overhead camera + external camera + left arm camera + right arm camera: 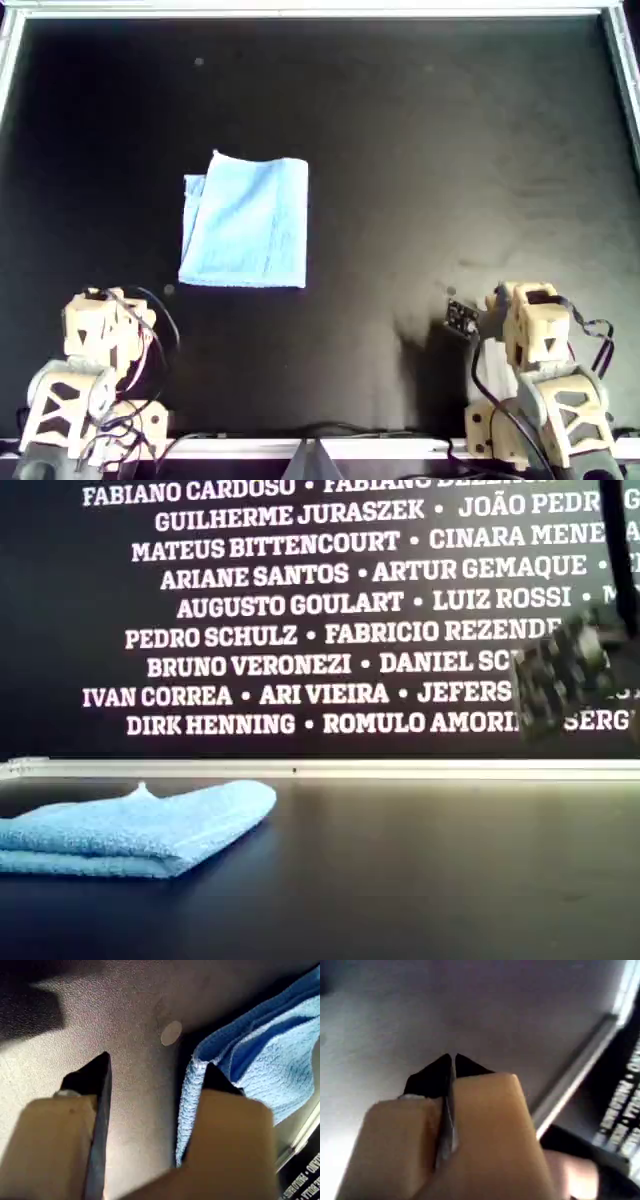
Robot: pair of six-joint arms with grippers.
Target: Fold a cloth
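Observation:
The light blue cloth (247, 222) lies folded on the black table, left of centre in the overhead view, with a lower layer peeking out along its left edge. It also lies flat at the exterior view's left (140, 825). My left gripper (157, 1077) is open with nothing between its fingers, hovering above the table just short of the cloth's (260, 1055) stacked edges. In the overhead view the left arm (100, 335) sits near the bottom left, below the cloth. My right gripper (451, 1060) is shut on nothing, far from the cloth, and its arm (535, 340) is at the overhead view's bottom right.
A light metal frame (320, 10) borders the black table. A small pale speck (171, 1032) lies on the table near the left gripper. A dark wall with white printed names (300, 610) stands behind the table. A blurred arm (560, 670) shows at the exterior view's right.

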